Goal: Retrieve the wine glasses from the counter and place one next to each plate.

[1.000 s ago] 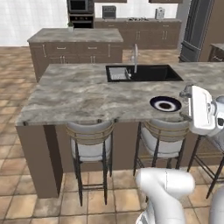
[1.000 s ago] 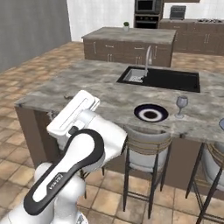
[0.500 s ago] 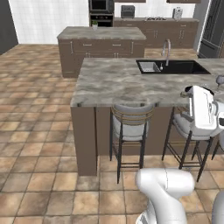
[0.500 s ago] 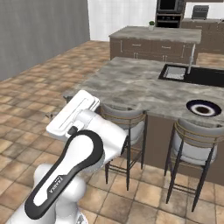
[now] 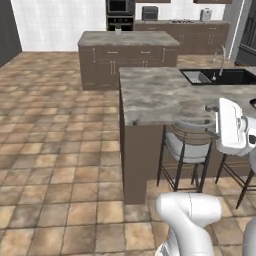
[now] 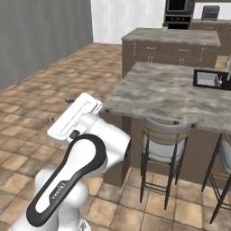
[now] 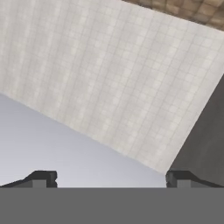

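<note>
I see the two-finger gripper [image 7: 111,180] in the hand view. Its two small dark fingertips [image 7: 43,178] stand far apart at the bottom of that view. The jaws are wide open and there is nothing between them. Beyond them I see a white tiled wall [image 7: 109,74], a dark grey wall [image 7: 205,135] beside it, and a corner of the brown tiled floor [image 7: 192,9].

From the base cameras, the white arm [image 6: 85,162] holds the hand up in the air. It is in front of the near edge of the stone-topped island [image 5: 165,95] and does not touch it. A black sink [image 5: 222,76] is set in the far part of this island. A round stool with a grey seat and a dark metal frame [image 5: 186,150] stands under the near edge.

The grey-brown marbled stone counter with dark brown drawers [image 5: 145,39] stands well apart from the gripper, behind the island, with the white tiles at its back. On its far left part stands one small pale object [image 5: 118,31]. It is a potted plant, not one of the clear stemmed wine glasses.
</note>
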Robot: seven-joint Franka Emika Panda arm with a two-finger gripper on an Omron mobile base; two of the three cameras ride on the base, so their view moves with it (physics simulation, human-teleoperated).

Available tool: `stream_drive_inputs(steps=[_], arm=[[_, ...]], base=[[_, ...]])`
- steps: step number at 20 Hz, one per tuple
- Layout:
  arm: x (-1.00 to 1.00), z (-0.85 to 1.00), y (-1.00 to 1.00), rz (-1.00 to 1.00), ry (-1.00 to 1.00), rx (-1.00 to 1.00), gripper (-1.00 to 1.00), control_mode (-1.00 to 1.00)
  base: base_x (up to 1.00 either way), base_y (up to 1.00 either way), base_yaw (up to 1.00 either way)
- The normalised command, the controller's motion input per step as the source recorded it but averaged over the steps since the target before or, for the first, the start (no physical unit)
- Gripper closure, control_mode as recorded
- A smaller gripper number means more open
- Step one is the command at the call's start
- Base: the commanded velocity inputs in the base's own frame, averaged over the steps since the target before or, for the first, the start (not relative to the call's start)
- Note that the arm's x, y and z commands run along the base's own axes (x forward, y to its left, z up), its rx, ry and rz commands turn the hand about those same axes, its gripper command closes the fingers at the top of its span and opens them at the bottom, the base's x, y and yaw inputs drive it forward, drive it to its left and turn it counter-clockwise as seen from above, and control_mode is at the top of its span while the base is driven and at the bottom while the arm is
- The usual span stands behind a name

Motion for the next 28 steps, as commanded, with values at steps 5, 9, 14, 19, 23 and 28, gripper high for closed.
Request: stream_drive_inputs(steps=[5,9,14,19,23,28], arm=[[0.00,0.00,0.00,0.00,0.00,0.00,-1.00,1.00],[0.00,0.00,0.00,0.00,0.00,0.00,-1.00,1.00],[0.00,0.00,0.00,0.00,0.00,0.00,-1.00,1.00],[0.00,0.00,0.00,0.00,0.00,0.00,-1.00,1.00],[0.00,0.00,0.00,0.00,0.00,0.00,-1.00,1.00],[0.00,0.00,0.00,0.00,0.00,0.00,-1.00,1.00]], base=[[0.71,1.00,-0.25],[0.74,1.00,-0.26],[0.79,1.00,-0.33],[0.92,1.00,-0.39],[1.00,1.00,-0.39],[1.00,1.00,-0.44]])
